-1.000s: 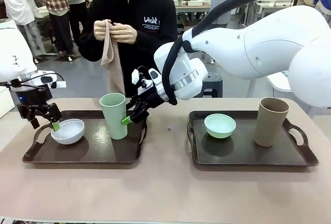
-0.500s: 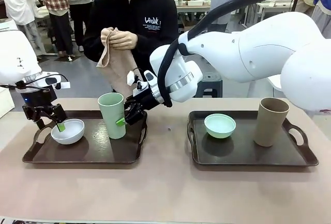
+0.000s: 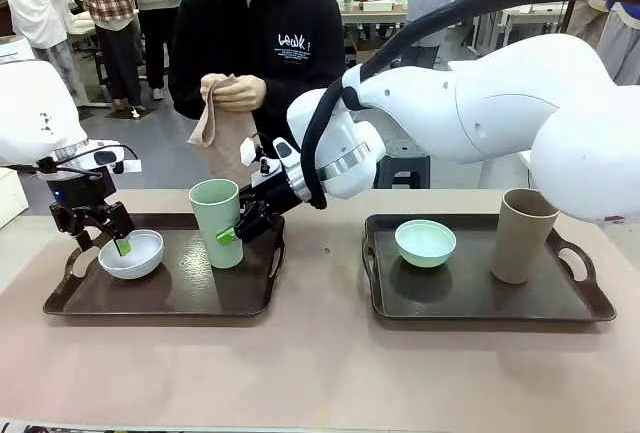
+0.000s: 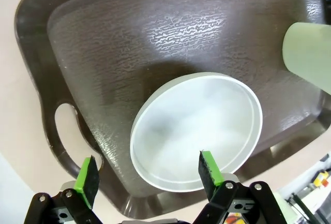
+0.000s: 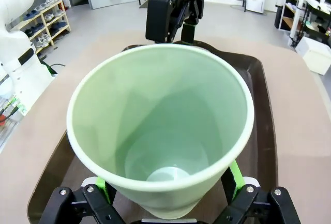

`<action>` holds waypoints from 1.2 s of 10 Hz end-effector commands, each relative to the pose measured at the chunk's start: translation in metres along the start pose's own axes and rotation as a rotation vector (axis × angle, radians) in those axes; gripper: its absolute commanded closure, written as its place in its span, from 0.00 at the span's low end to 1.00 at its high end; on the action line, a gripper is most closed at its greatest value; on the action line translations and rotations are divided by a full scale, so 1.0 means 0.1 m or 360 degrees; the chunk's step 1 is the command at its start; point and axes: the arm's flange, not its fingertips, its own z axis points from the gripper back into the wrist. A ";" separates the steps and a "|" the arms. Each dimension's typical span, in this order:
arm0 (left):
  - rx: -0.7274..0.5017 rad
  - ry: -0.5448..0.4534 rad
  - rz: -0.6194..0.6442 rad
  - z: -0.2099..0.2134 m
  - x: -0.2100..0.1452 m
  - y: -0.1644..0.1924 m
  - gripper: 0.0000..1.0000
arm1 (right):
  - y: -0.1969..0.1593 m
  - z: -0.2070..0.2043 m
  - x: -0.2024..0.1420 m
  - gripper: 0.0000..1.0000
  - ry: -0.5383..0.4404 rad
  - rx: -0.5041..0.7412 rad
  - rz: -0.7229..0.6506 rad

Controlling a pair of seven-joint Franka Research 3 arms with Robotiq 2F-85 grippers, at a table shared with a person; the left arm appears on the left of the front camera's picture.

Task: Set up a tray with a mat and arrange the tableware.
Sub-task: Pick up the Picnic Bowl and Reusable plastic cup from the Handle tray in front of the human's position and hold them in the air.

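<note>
Your left hand (image 3: pixel 103 240) hangs low over the left end of the dark brown plastic tray on the left (image 3: pixel 180 298), beside its cut-out handle. Its jaws are spread wide across the rim of the small round white bowl (image 3: pixel 131 254). In the left wrist view one green pad is over the bowl's inside and the other is outside it, above the tray's handle end. It grips nothing.

Your right hand (image 3: pixel 235 231) reaches across the middle to the same tray and is set against the tall pale green handleless cup (image 3: pixel 217 221), which stands upright near the tray's far right corner. In the right wrist view its jaws stand wide, one green finger on each side of the cup's lower wall. You cannot tell from the pictures whether the pads touch the cup.

On the second dark brown tray on the right (image 3: pixel 470 305), a small round mint green bowl (image 3: pixel 425 242) sits left of centre. A tall tan-brown handleless cup (image 3: pixel 523 235) stands upright to its right, apart from it.

Both trays lie flat on the beige counter (image 3: pixel 320 373). At the far side, the person's hands (image 3: pixel 232 91) hold a folded beige cloth (image 3: pixel 215 125) at chest height, above the counter.
</note>
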 end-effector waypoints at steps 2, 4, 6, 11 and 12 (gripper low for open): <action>-0.0041 0.0004 0.0008 -0.02 0.11 -0.06 0.00 | -0.08 -0.09 0.06 0.00 -0.0077 0.0035 0.0059; -0.0046 0.0003 0.0007 -0.03 0.11 -0.07 0.53 | -0.08 -0.11 0.03 0.42 -0.0073 0.0090 0.0095; -0.0050 0.0011 0.0014 -0.02 0.12 -0.10 1.00 | -0.09 -0.09 0.01 1.00 -0.0086 0.0087 0.0089; -0.0043 0.0019 0.0018 -0.01 0.11 -0.10 1.00 | -0.09 -0.08 -0.02 1.00 -0.0092 0.0095 0.0094; -0.0036 0.0019 0.0018 -0.01 0.11 -0.10 1.00 | -0.09 -0.07 -0.02 0.74 -0.0090 0.0094 0.0096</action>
